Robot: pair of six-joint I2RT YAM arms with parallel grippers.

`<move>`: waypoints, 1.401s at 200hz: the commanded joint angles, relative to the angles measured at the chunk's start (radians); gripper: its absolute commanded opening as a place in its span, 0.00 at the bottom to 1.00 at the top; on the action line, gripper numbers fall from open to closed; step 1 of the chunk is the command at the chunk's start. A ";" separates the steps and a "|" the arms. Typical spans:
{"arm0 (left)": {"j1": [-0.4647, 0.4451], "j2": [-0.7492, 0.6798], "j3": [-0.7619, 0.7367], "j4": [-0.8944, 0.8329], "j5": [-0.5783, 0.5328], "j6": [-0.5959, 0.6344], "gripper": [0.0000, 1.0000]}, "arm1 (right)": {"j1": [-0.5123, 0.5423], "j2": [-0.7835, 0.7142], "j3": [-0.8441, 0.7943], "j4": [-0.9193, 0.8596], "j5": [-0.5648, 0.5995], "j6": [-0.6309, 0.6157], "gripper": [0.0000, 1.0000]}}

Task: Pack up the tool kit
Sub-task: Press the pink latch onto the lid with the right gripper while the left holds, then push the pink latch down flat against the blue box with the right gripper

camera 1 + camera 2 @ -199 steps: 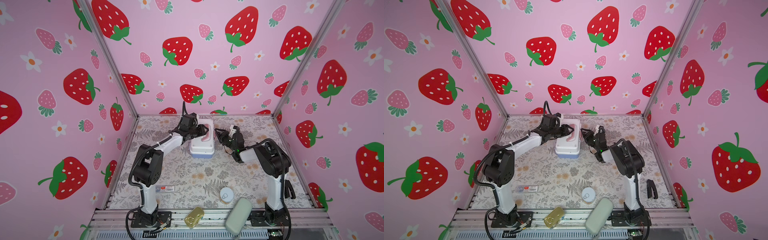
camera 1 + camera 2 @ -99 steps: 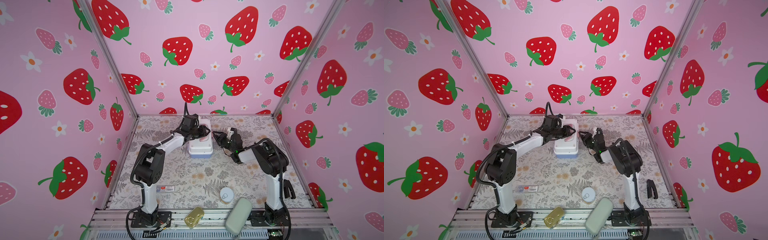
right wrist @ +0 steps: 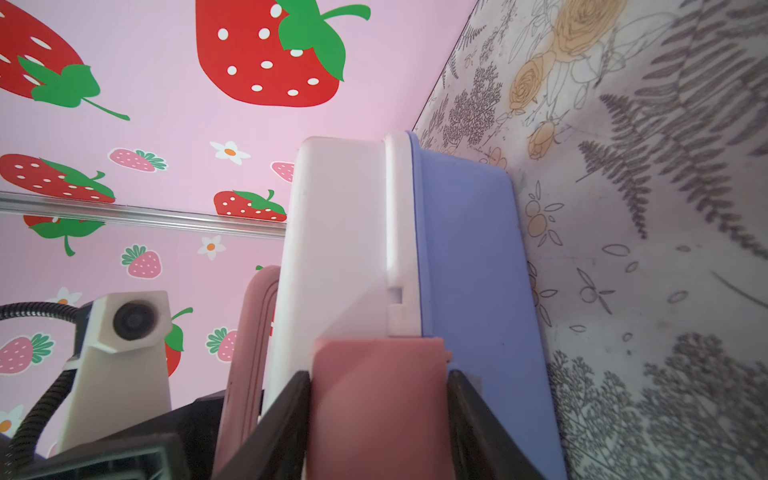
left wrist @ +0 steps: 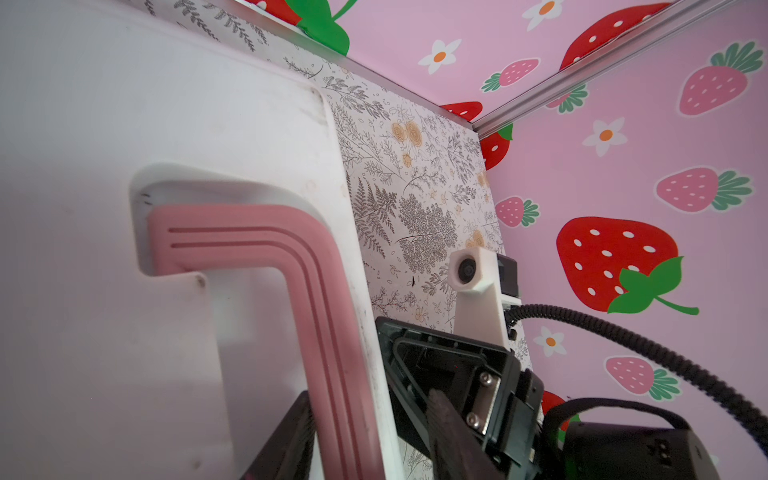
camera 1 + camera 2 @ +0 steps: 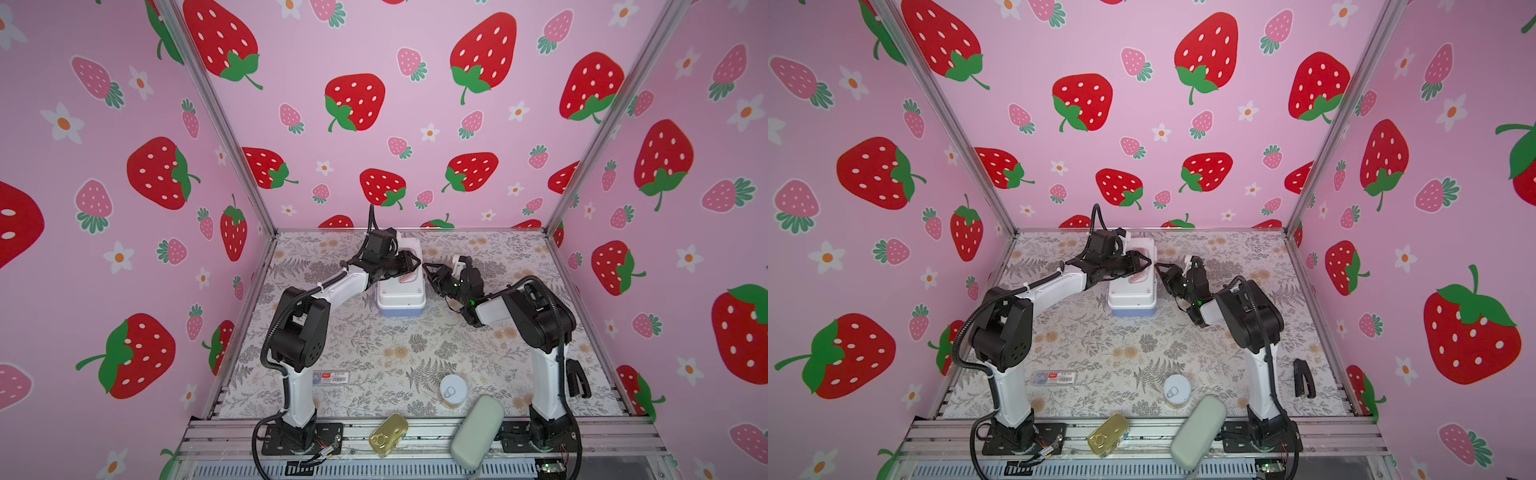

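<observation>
The tool kit stands closed at the back middle of the table, white lid on periwinkle base. My left gripper reaches over the lid, jaws partly apart astride the pink handle. One finger lies against the handle; the other stands off the lid's edge. My right gripper is at the box's right side. The pink latch fills the gap between its fingertips, which touch both its edges. The trays inside are hidden.
Near the front lie a flat clear case with a red label, a round white-lidded can, a gold tin and a grey-green oblong case on the rail. A black part lies by the right wall.
The right gripper has slid left up to the box's side and now spans the latch. The box has turned squarer to the back wall. The left gripper has stayed on the lid.
</observation>
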 commanded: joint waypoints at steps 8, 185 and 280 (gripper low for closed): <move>-0.001 0.052 -0.011 -0.125 -0.011 -0.006 0.48 | 0.022 0.041 0.013 -0.037 -0.049 -0.004 0.51; 0.000 0.052 -0.001 -0.132 -0.005 -0.011 0.48 | -0.008 -0.030 -0.028 -0.184 -0.019 -0.105 0.35; -0.005 0.062 0.004 -0.131 0.004 -0.016 0.48 | 0.033 -0.037 0.043 -0.245 -0.015 -0.133 0.48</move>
